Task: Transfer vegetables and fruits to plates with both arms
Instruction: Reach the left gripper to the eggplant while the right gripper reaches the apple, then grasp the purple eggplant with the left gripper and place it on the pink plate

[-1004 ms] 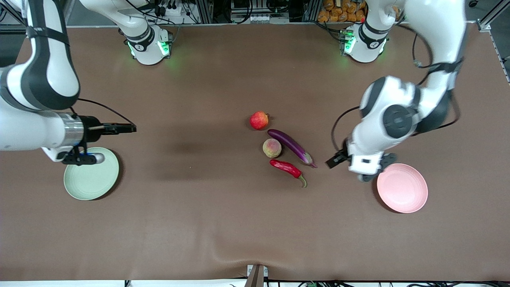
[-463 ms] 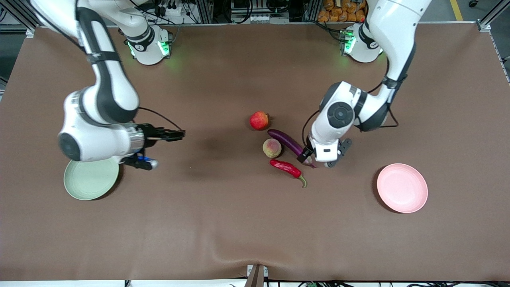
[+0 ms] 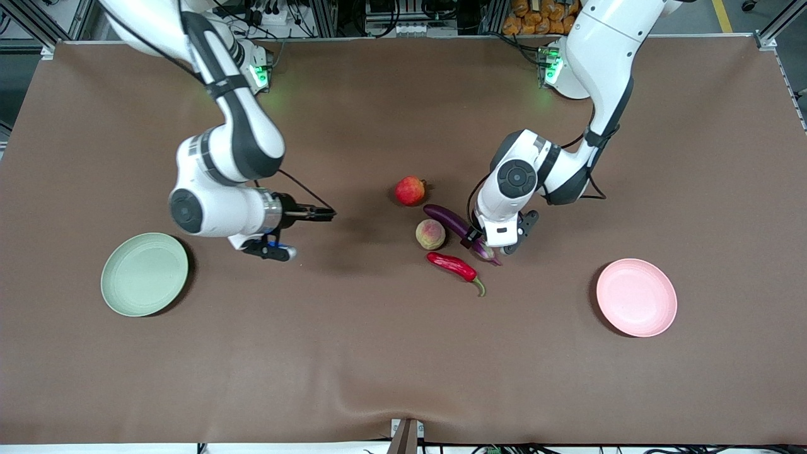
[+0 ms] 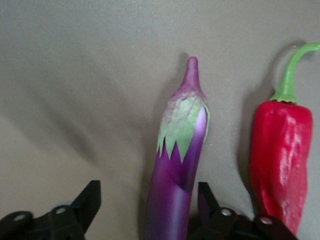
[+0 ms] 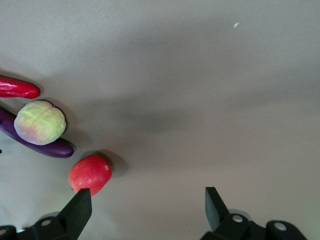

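Observation:
Four pieces lie mid-table: a round red fruit [image 3: 410, 190], a pale peach [image 3: 430, 234], a purple eggplant [image 3: 449, 221] and a red chili [image 3: 452, 266]. My left gripper [image 3: 474, 241] is open, low over the eggplant's stem end. In the left wrist view its jaws [image 4: 149, 205] straddle the eggplant [image 4: 175, 185], with the chili [image 4: 280, 160] beside it. My right gripper [image 3: 325, 214] is open, over bare table toward the right arm's end from the fruits. The right wrist view shows the red fruit [image 5: 90, 173], peach [image 5: 40, 123] and eggplant [image 5: 47, 146]. The green plate [image 3: 144, 274] and pink plate [image 3: 636, 297] are empty.
The brown table cover [image 3: 353, 353] stretches wide around the pieces. The green plate lies toward the right arm's end, the pink plate toward the left arm's end, both nearer the front camera than the fruits. Both arm bases stand at the table's back edge.
My left gripper moved from beside the pink plate onto the eggplant's stem end. My right gripper moved from over the green plate toward the fruits. Nothing on the table has shifted.

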{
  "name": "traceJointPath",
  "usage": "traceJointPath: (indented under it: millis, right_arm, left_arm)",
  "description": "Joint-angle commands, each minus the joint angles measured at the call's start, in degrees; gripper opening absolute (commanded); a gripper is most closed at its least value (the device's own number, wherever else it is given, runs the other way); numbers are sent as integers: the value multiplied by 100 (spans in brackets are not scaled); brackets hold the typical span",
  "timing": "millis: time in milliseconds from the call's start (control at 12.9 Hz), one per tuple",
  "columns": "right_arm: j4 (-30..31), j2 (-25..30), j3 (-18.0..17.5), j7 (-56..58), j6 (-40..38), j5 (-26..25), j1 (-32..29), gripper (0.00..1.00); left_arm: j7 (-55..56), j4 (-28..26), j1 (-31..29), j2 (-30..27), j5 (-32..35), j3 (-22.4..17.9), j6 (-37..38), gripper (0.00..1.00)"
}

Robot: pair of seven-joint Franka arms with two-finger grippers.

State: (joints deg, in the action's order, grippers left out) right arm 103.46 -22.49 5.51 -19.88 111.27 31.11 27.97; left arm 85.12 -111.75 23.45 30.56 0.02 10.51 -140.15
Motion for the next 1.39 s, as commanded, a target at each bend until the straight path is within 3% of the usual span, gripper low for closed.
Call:
traceJointPath:
  millis: [0,232,309,386,463,541,772,1081,1313]
  right_arm:
    - [166,140,55,-200,97,106,94,100]
    - [166,-26,55,-218,420,106,235,100]
    - [165,-131,55,-288,674,115,348,100]
    - [148,-219,55,-428,868,124,445,100]
    - [130,-351,55,-568,1053,150,542,100]
    - [122,-465,55,-587,1168,150,586,100]
    - [-53,-747,55,-596,1319,168,596,100]
    - [-160,-783,55,-605,1319,502,1008,100]
    - [-151,-844,55,-937,1476,493,1595,100]
  left_arm:
    - [163,-23,46,55,-46,-32,-205,79]
    - [172,-14,72,248,-46,-32,-591,77]
    - [180,-14,90,309,-55,-32,-679,70]
    - [172,-14,90,371,-46,-32,-784,53]
    - [154,-5,107,380,-46,-40,-829,16]
    - [119,4,81,354,-46,-32,-829,0]
    - [-362,-5,-50,65,-38,-67,-646,0]
    - [-2153,205,-901,-796,-38,-76,846,0]
    - [-3489,618,-1779,-798,-37,-76,1455,0]
